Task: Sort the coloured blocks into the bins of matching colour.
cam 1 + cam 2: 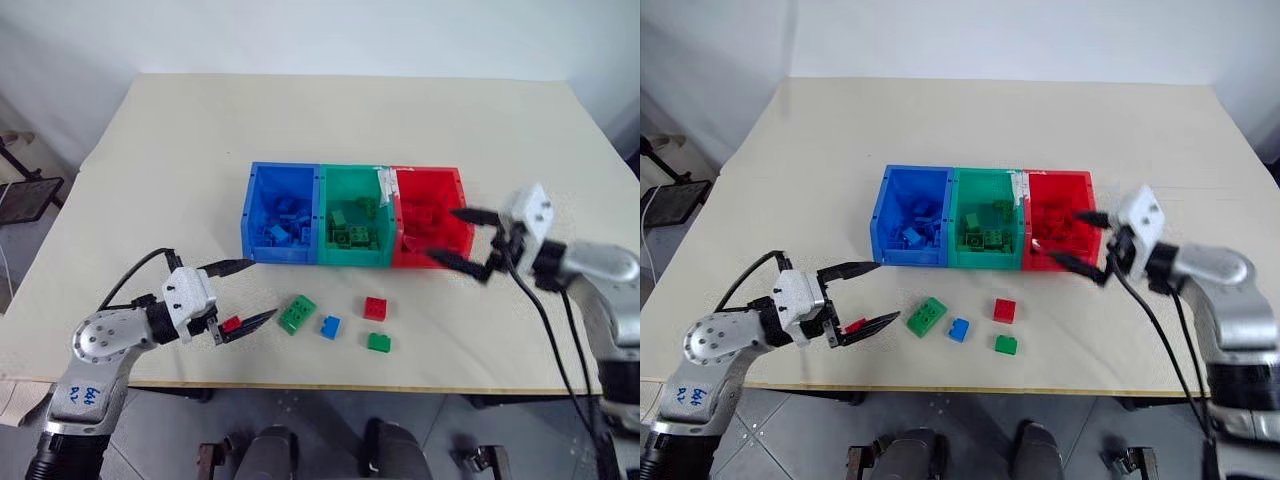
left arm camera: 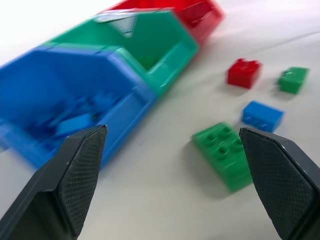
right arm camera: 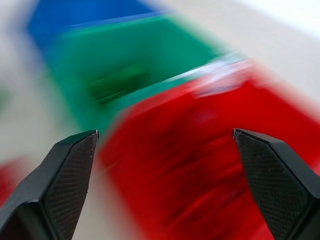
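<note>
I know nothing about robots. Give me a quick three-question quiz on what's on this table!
1. How many loose bricks lie on the table in front of the bins?
2. True or false: the right gripper holds a brick.
3. Which bin is in the middle: A blue, B green, C red?

Key: 1. Five: two green, two red, one blue. 2. False; it is open and empty. 3. B.
</note>
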Tool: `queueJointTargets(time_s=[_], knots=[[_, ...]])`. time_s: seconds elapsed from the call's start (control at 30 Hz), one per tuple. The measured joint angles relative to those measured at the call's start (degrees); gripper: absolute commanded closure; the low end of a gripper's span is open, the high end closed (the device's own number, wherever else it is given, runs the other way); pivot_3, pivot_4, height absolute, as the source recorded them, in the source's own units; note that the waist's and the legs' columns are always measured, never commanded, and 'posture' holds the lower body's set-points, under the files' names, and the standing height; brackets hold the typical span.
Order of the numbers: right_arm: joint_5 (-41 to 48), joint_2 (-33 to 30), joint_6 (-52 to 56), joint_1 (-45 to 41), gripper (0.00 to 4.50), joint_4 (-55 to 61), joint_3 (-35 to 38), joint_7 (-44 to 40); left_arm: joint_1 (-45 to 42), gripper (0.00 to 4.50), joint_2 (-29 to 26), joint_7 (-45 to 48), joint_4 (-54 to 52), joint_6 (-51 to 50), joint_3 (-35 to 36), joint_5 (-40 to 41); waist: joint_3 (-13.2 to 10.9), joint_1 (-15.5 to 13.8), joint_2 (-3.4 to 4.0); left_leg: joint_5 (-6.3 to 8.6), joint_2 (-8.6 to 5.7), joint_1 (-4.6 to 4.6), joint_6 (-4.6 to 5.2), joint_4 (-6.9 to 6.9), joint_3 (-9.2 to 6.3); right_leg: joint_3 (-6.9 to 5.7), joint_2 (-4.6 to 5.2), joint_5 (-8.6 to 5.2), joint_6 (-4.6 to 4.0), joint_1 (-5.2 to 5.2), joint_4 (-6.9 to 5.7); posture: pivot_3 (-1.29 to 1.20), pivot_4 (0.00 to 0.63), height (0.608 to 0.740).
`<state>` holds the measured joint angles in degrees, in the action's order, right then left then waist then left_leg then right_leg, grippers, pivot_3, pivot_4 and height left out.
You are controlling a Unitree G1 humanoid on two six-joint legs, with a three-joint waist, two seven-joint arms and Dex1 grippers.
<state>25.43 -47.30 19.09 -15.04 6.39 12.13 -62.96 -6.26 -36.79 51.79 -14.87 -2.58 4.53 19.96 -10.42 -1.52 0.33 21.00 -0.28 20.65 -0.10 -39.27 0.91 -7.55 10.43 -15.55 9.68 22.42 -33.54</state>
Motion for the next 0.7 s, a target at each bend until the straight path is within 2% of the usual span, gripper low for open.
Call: queueJointTargets(time_s=[0.1,0.2,0.4,0.5,0.7], knots=[[-0.94,-4.24,-3.60,9.55,0.02,-0.01,4.47,-3.68,-3.47,0.00,0.16,1.50,2.50,2.63,-3.10,-2.38,0.00,0.06,0.00,-0.02,0.03,-0.19,0.03,-0.02,0.15,0.10,-0.01,0.00,-0.03,-0.11,-0.01,0.00,0.150,0.740],[-1.30,-4.27,-7.27,15.44,0.02,-1.10,8.68,-4.54,-5.98,0.00,0.33,3.63,4.42,4.08,-5.66,-3.34,0.00,0.43,0.00,-0.02,0.09,-0.39,0.03,0.03,0.42,0.34,-0.05,0.02,-0.09,-0.11,-0.04,0.00,0.150,0.740],[-2.15,-4.15,-12.41,20.82,0.02,-2.01,10.47,-5.83,-7.91,0.00,1.03,7.31,6.24,3.74,-8.03,-2.91,0.00,0.20,0.00,-0.02,0.09,-0.39,0.03,0.02,0.51,0.44,-0.05,0.02,-0.09,-0.07,-0.02,0.00,0.150,0.740],[-4.33,-4.73,-9.54,17.85,0.02,2.11,4.82,-4.20,-8.13,0.00,0.83,7.70,7.19,3.25,-6.94,-1.94,0.00,0.64,0.00,-0.02,0.13,-0.42,0.03,0.01,0.56,0.53,-0.08,0.02,-0.10,-0.04,-0.04,0.00,0.150,0.740],[-5.72,-3.18,4.46,3.00,0.02,10.62,-9.55,1.41,-4.82,0.00,-1.03,7.82,7.36,3.24,-4.17,-1.38,-0.01,0.87,-0.02,0.00,0.14,-0.35,0.01,0.02,0.51,0.51,-0.08,0.02,-0.09,0.03,-0.04,0.00,0.150,0.740]])
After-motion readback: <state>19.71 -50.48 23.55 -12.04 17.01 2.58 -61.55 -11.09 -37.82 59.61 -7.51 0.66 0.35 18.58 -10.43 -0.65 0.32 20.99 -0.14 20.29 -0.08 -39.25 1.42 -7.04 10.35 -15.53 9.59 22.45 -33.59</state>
